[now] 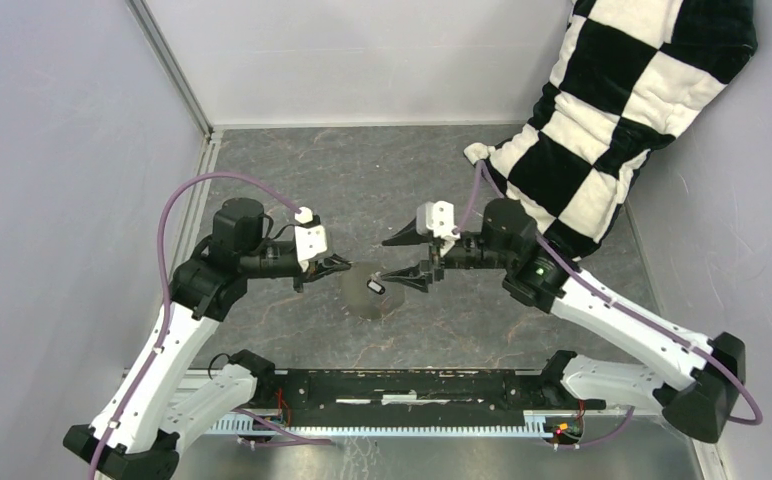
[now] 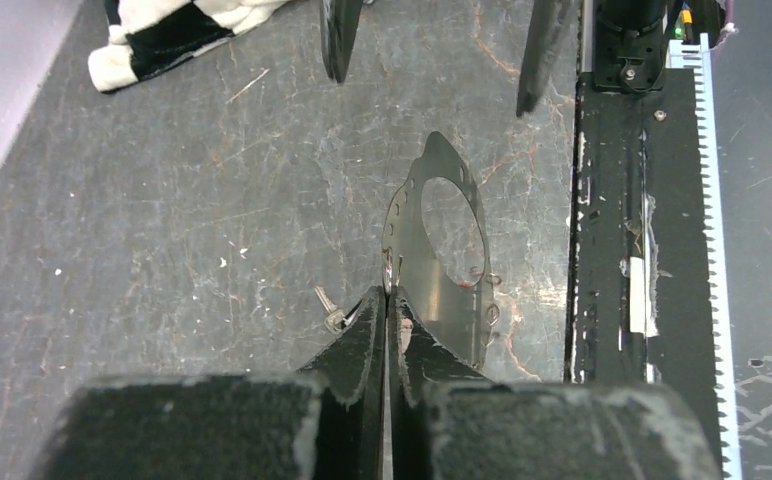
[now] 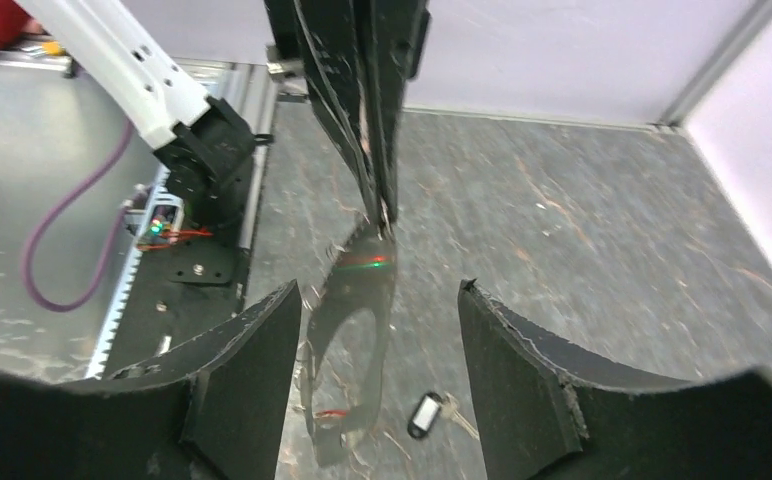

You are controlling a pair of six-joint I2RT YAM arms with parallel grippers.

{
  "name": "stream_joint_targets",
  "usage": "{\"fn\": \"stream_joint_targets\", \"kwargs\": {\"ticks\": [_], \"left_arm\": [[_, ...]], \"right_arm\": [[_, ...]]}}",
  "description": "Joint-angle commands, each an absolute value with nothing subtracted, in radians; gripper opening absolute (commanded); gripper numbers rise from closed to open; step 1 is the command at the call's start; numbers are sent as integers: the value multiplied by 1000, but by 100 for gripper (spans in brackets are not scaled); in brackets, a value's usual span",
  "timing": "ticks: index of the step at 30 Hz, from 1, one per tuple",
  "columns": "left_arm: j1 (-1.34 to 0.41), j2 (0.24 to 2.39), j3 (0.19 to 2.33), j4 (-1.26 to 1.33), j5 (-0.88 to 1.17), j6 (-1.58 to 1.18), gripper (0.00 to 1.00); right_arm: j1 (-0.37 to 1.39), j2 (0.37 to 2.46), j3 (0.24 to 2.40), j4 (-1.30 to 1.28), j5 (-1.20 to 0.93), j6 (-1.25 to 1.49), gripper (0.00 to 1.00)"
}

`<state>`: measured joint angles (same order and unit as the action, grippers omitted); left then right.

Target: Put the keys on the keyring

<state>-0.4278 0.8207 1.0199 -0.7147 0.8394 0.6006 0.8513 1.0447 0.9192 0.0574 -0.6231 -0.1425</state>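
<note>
My left gripper (image 1: 346, 266) (image 2: 390, 296) is shut on the rim of the keyring (image 1: 360, 306) (image 2: 428, 312) (image 3: 367, 262), a thin grey metal oval held on edge well above the table. A small red mark (image 3: 330, 413) shows at the ring's lower rim. The black key with a pale spot (image 1: 376, 288) (image 3: 424, 415) lies on the table below the ring. Its metal blade (image 2: 328, 309) shows by my left finger. My right gripper (image 1: 383, 261) (image 3: 379, 288) is open, facing the ring's far side, its fingers either side of the ring, not touching it.
A black-and-white checkered cushion (image 1: 622, 110) (image 2: 162, 30) leans in the back right corner. The black base rail (image 1: 412, 385) (image 2: 622, 250) runs along the near edge. Grey walls close the left, back and right sides.
</note>
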Motion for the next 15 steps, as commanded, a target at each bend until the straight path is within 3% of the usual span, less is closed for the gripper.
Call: {"fn": "stream_joint_targets", "kwargs": {"ticks": [1, 15], "left_arm": [[-426, 820, 1053, -703, 865, 512, 2], [-427, 803, 1046, -732, 879, 563, 2]], "right_arm": [[870, 1144, 1042, 80, -787, -159, 64], [946, 1310, 1215, -96, -768, -296, 51]]}}
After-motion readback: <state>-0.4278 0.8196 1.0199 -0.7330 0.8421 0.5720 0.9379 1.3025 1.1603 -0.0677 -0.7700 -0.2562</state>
